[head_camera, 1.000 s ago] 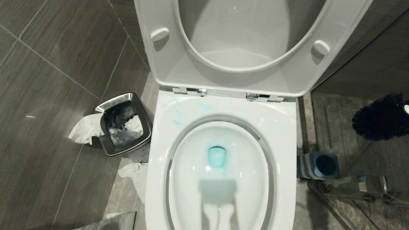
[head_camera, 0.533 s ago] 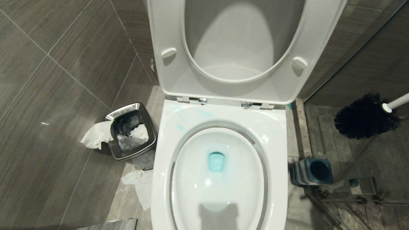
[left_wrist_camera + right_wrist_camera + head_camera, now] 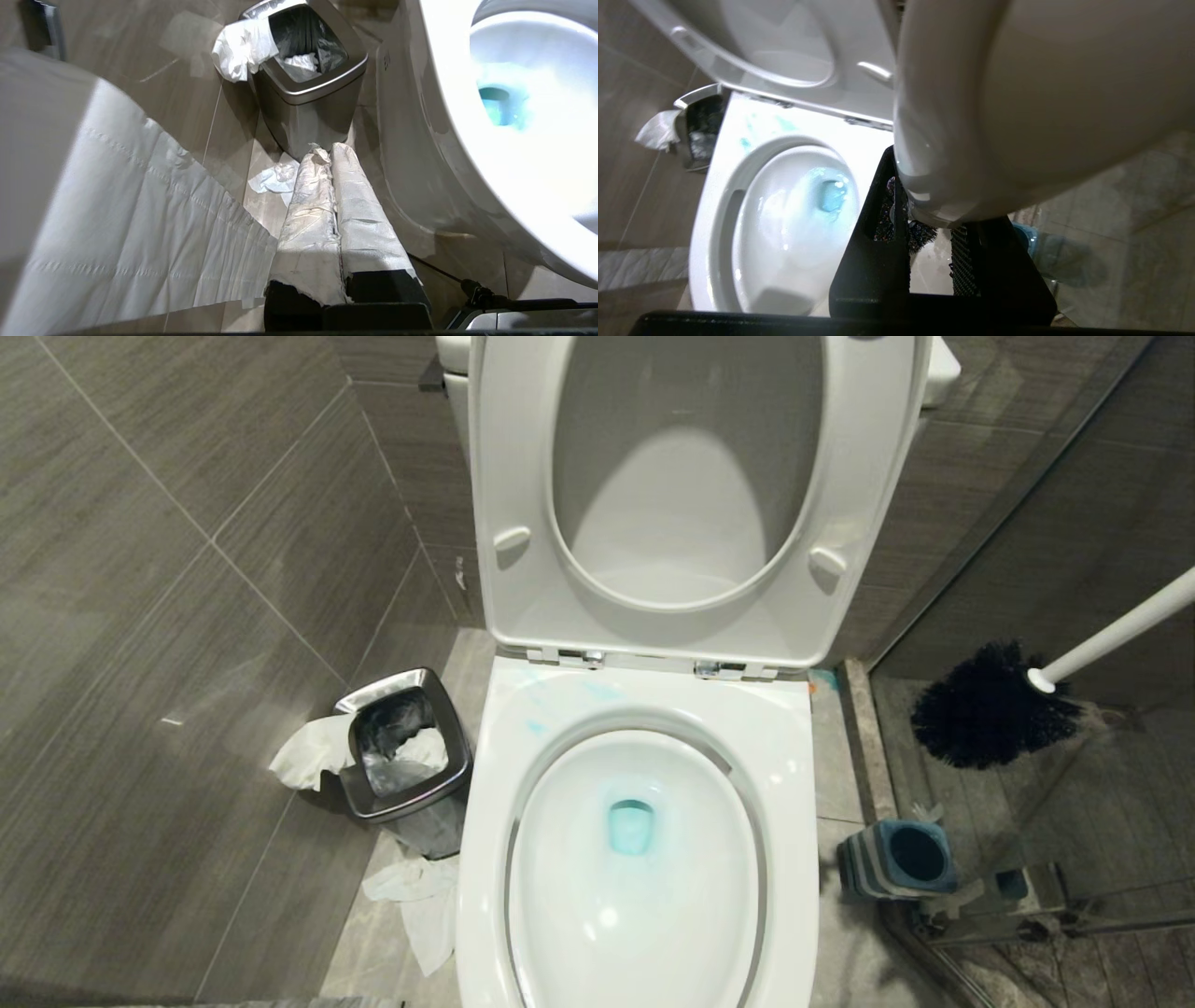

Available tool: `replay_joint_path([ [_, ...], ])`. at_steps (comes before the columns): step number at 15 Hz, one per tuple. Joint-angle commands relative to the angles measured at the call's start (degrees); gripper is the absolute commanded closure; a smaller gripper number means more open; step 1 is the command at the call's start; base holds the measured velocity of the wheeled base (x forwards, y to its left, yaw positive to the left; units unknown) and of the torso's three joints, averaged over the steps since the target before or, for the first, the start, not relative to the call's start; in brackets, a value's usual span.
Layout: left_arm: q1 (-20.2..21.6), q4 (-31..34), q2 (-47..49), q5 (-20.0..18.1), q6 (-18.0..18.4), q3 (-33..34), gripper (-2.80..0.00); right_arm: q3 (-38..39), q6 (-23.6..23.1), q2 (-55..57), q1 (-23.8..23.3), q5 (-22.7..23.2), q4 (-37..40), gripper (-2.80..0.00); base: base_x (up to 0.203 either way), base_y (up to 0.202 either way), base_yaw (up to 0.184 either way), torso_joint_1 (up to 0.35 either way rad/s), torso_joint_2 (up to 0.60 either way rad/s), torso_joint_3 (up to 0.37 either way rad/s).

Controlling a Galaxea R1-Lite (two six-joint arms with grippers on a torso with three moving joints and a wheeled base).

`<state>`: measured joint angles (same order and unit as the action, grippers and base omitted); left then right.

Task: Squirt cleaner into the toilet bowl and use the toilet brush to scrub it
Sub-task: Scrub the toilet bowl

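Brush carried toward the bowl
Right tool (image 3: 924, 242) pinching the toilet brush (image 3: 990, 705), now nearer the toilet bowl (image 3: 794, 775); scrubbing comes next.

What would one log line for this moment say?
right gripper: holds toilet brush beside toilet bowl | cleaner: in bowl | scrubbing: not begun

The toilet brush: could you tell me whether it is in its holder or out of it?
Out. The toilet brush hangs in the air above the empty blue-grey holder.
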<state>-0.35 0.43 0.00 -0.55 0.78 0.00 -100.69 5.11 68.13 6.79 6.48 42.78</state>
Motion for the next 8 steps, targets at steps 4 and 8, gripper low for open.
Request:
replay_joint_path([
  [4,0.0,0.2,0.1,0.0,-0.2,0.2,0.00,0.5,5.1,6.4,24.8,-19.6,0.0,0.00,0.000,0.000,0.000,0.004,0.01,0.205],
  [8,0.0,0.2,0.1,0.1,-0.2,0.1,0.00,0.8,8.4,11.8,32.2,-26.4,-1.8,0.00,0.000,0.000,0.000,0.003,0.01,0.203],
])
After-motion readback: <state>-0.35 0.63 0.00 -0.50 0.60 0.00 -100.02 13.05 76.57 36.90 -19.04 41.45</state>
